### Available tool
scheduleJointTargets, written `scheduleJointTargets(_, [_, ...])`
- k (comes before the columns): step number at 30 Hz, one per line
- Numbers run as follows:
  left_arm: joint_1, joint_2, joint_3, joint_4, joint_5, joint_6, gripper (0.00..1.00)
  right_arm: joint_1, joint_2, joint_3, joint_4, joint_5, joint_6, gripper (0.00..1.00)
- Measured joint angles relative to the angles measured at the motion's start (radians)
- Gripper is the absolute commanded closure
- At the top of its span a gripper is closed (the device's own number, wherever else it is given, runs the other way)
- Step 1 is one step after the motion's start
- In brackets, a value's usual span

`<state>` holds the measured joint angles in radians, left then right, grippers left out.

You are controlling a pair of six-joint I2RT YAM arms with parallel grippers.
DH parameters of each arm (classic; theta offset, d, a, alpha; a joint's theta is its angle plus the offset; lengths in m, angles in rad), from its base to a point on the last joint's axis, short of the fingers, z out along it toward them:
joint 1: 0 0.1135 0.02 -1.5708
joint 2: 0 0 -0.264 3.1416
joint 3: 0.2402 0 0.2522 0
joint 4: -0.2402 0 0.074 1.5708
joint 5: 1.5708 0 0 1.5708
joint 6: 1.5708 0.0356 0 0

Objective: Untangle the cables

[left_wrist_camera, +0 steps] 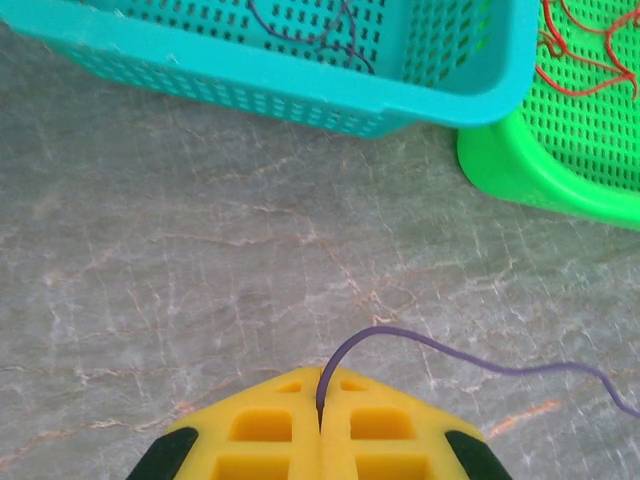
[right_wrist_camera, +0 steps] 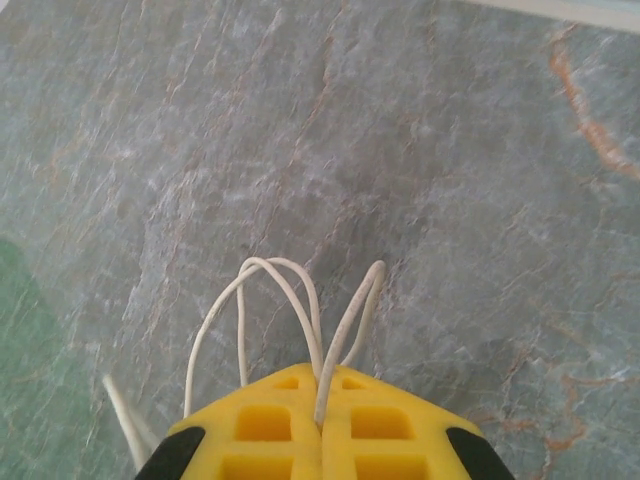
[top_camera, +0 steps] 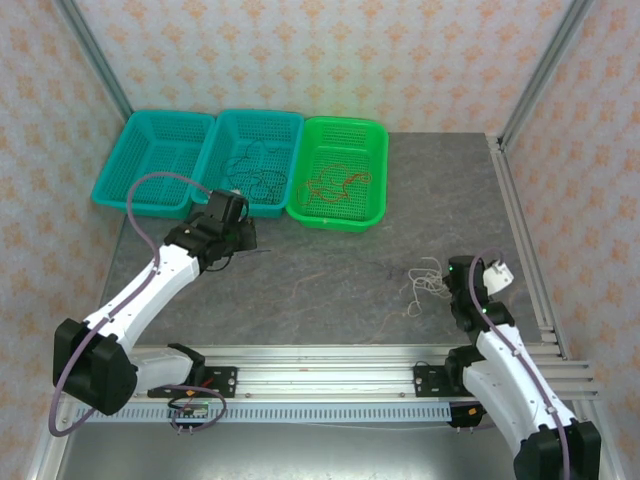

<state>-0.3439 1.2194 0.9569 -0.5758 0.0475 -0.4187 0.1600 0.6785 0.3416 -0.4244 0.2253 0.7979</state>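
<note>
- Holding a thin purple-grey cable between its yellow fingers, the left gripper is closed; the two fingers meet with only this strand between them.
- From the jaws this cable rises a little, bends in an arch to the right and runs over the grey stone-patterned table up to the right edge of the left wrist view.
- In the top view the left gripper stands well above the table, just in front of the middle teal basket; I cannot tell if it touches the front wall.
- The right gripper is closed as well, and it pinches a white cable; several loops of it come out from the fingertips and hang above the table in front.
- One more white end lies beside the left finger, at the lower left of the right wrist view.
- In the top view the white cable makes a small loose bundle over the right part of the table, just beside the right gripper and well apart from the baskets.
- Three baskets stand in a row at the far side of the table, each touching the next: the left teal basket, the middle teal basket and the green basket.
- A dark cable lies coiled on the bottom of the middle teal basket.
- A red-orange cable lies in loose loops inside the green basket.
</note>
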Motion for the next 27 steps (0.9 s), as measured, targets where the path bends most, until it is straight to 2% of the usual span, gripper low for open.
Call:
scheduleJointTargets(2, [0.0,0.0,-0.012,0.009,0.033,0.0,1.0,0.0,0.028,-0.008,0.049,-0.089,-0.042,0.72])
scheduleJointTargets(4, [0.0,0.0,-0.029,0.026,0.082,0.0,1.0,0.001,0.058,-0.009,0.076,-0.175,-0.085,0.58])
scheduleJointTargets(7, [-0.001,0.0,-0.036,0.041,0.134,0.0,1.0,0.027,0.055,-0.001,0.093,-0.278,-0.164,0.5])
scheduleJointTargets(9, [-0.001,0.0,-0.036,0.055,0.154,0.0,1.0,0.113,0.038,0.019,0.122,-0.314,-0.254,0.42])
scheduleJointTargets(12, [-0.001,0.0,-0.036,0.067,0.161,0.002,1.0,0.349,0.034,0.073,0.208,-0.305,-0.448,0.28])
scheduleJointTargets(15, [-0.001,0.0,-0.036,0.067,0.162,0.008,1.0,0.533,0.13,0.137,0.292,-0.291,-0.643,0.26])
scheduleJointTargets(19, [-0.002,-0.015,-0.036,0.067,0.163,0.008,1.0,0.659,0.441,0.304,0.32,-0.249,-0.87,0.24])
scheduleJointTargets(25, [-0.003,-0.097,-0.032,0.043,0.163,0.03,1.0,0.702,0.826,0.435,0.346,-0.082,-1.114,0.25])
scheduleJointTargets(27, [-0.003,-0.135,-0.024,0.027,0.163,0.044,1.0,0.701,0.918,0.461,0.346,0.005,-1.159,0.35])
